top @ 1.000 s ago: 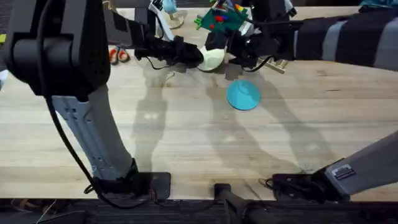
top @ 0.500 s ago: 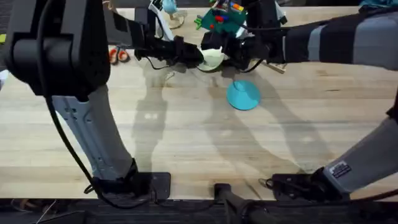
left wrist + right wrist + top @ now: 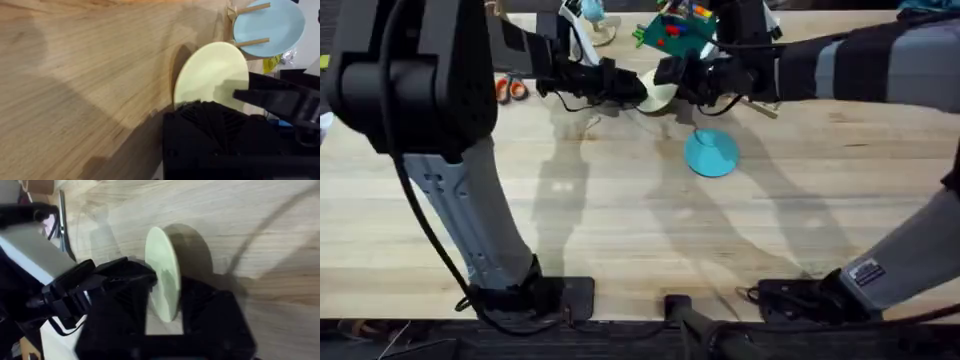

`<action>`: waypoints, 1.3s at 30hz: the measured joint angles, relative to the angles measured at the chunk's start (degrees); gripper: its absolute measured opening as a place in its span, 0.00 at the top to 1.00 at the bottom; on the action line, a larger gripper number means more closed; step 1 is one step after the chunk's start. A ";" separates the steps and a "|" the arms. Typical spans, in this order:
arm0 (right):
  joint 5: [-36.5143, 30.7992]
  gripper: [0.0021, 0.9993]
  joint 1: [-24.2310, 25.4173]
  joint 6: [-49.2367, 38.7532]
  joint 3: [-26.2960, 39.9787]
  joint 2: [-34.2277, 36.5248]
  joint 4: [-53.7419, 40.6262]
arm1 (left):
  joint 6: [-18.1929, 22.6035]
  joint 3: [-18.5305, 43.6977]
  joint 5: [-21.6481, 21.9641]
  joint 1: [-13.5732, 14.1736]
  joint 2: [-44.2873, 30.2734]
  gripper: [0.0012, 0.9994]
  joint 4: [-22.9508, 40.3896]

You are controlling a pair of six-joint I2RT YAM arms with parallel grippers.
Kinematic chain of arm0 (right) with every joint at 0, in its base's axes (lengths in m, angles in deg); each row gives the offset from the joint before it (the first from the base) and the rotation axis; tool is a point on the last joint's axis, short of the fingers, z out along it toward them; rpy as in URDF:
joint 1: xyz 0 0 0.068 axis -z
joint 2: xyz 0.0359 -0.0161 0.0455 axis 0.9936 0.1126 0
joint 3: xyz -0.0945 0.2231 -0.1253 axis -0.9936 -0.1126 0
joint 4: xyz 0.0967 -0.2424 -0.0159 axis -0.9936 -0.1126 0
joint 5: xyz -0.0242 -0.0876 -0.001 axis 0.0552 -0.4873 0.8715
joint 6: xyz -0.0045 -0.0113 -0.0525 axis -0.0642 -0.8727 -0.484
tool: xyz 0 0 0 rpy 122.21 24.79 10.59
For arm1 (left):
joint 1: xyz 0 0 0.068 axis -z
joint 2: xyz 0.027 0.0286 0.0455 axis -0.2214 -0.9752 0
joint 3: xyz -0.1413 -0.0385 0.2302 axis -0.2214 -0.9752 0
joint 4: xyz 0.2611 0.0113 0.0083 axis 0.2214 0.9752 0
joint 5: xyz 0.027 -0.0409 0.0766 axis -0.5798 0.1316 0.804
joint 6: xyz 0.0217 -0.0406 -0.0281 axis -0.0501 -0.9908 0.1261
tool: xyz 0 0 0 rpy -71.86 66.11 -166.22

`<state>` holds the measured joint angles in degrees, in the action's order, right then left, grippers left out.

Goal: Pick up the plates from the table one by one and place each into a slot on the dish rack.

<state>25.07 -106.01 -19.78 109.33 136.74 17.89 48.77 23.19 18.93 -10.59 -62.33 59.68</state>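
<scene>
- Step in hand, as I read it: a handover of the cream plate (image 3: 660, 95) in mid-air at the far side of the surface (image 3: 620, 230). The plate stands on edge between your two arms, lifted off the wood.
- Your left hand (image 3: 638, 90) is clamped on the plate's rim. In the left wrist view the plate's lower edge disappears straight into its fingers.
- Your right hand (image 3: 674, 78) has come in from the other side. In the right wrist view its fingers (image 3: 125, 305) are spread with the plate (image 3: 162, 285) sitting in the gap between them. It doesn't look closed on the plate yet.
- Next move, my guess: close the right hand firmly on the plate, and only then let the left one go. Release too early and the plate drops on its edge and probably rolls.
- After that you'd need to carry it to the dish rack (image 3: 248, 8), keep it upright and line its edge up with a gap between the pegs.
- The blue plate (image 3: 710, 153) sits a bit nearer the bases, apart from both hands. In the left wrist view another blue one shows behind two of the rack's pegs, but I can't tell if it's properly slotted.
- Brands, labels, writing: nothing I can read anywhere, on the plates, rack or arms.
</scene>
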 joint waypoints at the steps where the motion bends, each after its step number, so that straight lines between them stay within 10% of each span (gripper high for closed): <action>1: -0.25 0.72 0.05 0.00 0.00 -0.01 -0.11 | 0.00 0.00 -0.01 -0.05 0.00 0.96 -0.02; 7: -0.67 0.96 0.26 0.35 0.00 -0.02 0.03 | -0.63 0.00 -0.36 -0.53 0.00 0.96 -0.17; 31: -1.39 0.97 -0.13 -6.78 0.00 -5.07 -5.12 | -0.84 0.25 0.13 -0.26 0.69 0.96 4.17; 39: -2.94 0.97 -0.18 -10.63 0.00 -13.23 -14.47 | 1.46 -0.17 8.84 0.44 11.52 0.96 12.77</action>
<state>22.13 -106.19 -30.41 109.33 123.51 3.41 50.23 23.01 27.77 -10.16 -50.81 72.45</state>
